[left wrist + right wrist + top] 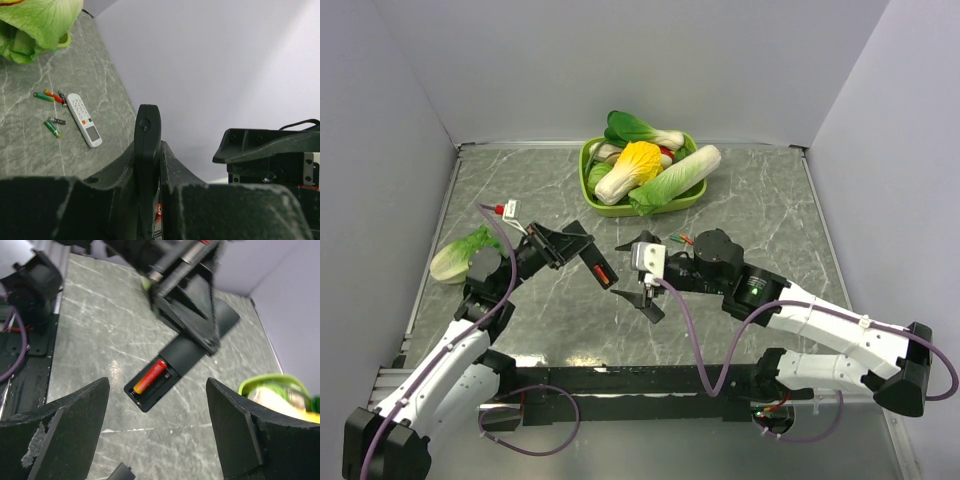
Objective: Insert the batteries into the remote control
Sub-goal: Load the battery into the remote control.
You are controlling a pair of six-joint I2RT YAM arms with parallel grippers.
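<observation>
Left claw (577, 246) around remote control (172, 364), battery (150, 376) inside

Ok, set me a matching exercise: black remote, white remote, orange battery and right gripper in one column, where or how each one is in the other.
Things:
1. remote control
2. white remote
3. orange battery
4. right gripper

States:
A. lying flat beside the loose batteries
B. open, holding nothing
C. clamped in the left gripper
D. seated in the remote control's open compartment

Pairs: 1-C, 2-A, 3-D, 4-B
</observation>
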